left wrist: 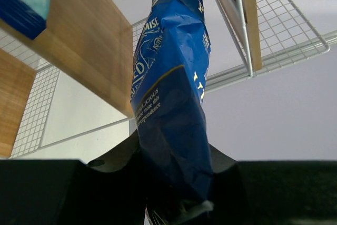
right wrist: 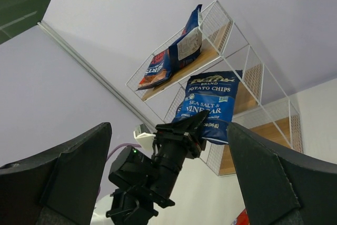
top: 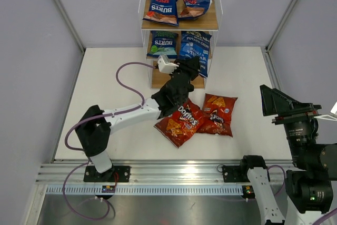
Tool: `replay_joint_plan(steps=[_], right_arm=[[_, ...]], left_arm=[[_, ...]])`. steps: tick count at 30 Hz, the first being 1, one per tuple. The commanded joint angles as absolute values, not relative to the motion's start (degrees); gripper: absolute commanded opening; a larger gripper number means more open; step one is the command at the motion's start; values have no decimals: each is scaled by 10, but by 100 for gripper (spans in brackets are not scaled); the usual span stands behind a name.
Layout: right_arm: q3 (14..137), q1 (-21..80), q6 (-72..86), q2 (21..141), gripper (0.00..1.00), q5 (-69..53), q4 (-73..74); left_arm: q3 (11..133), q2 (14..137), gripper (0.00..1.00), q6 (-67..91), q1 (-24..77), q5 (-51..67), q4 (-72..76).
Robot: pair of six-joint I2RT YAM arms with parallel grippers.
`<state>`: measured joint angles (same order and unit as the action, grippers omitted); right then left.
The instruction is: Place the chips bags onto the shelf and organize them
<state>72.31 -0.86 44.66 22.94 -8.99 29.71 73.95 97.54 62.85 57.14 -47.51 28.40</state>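
Wooden 3-tier shelf (top: 210, 22) at top centre: 4 blue chips bags up, 2 red-orange down.
Top tier: 2 dark blue Burts bags (top: 162, 7) (top: 195, 1) leaning back, side by side. Middle tier, left: 3rd Burts bag (top: 162, 43), upright. Right of it: larger Sea Salt & Vinegar bag (top: 195, 48), upright at the front edge, pinched at its bottom by the left gripper (top: 192, 69). Frame centre, below the shelf: 2 Doritos bags (top: 180, 122) (top: 217, 114) lying flat, edges touching.

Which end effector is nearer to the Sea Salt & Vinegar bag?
Left. The left end effector grips the Sea Salt & Vinegar bag by its lower end at the shelf. The right end effector stands open near the table's right edge, far from it.
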Motion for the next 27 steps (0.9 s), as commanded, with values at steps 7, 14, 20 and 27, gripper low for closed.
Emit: replay_joint_plan(steps=[7,14,20,27], right_arm=[[746,22,381,208,99,-23,320],[754,34,371,200,99,-12,326],[751,49,355,198,100,-4,327],[743,60,341,189,99,32,322]], left_arm=[[838,1038,29,591,562,-537,323],[845,1064,30,572,555,-554,374],[859,1084,30,598,541,-541,361],[870,1086,29,614,542,-554,350]])
